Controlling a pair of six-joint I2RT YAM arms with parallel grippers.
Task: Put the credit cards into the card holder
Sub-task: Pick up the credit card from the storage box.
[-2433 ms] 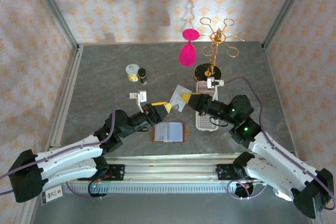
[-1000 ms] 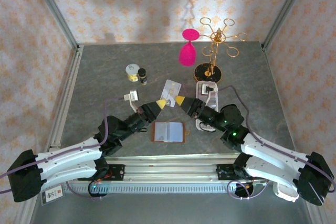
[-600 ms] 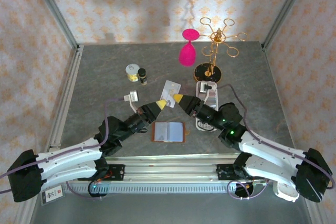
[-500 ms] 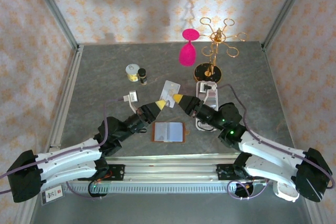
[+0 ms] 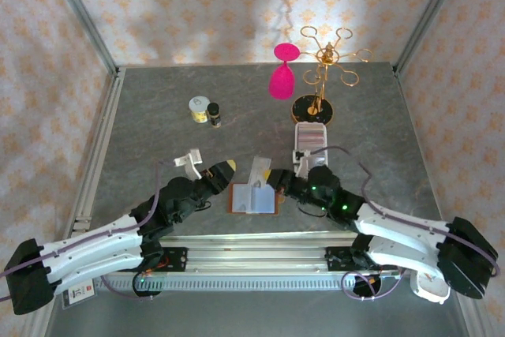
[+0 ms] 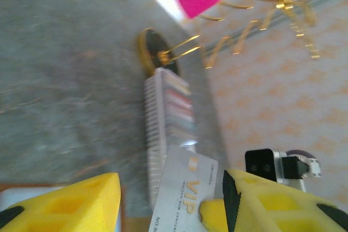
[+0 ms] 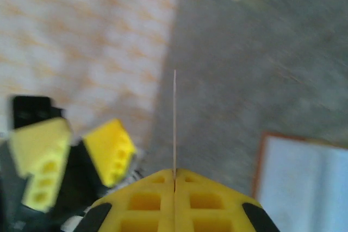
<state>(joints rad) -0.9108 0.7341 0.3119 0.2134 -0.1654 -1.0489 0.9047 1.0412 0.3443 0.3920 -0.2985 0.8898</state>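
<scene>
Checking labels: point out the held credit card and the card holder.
credit card [image 6: 182,189], left wrist view, on its printed face.
card holder [image 5: 249,201], top external view, on its pale inner pocket.

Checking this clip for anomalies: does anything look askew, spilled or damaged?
Nothing stands out. The right gripper pinches one credit card on edge near the open card holder; the left gripper hangs open nearby.

Bright even light, soft shadows, wrist views motion-blurred
</scene>
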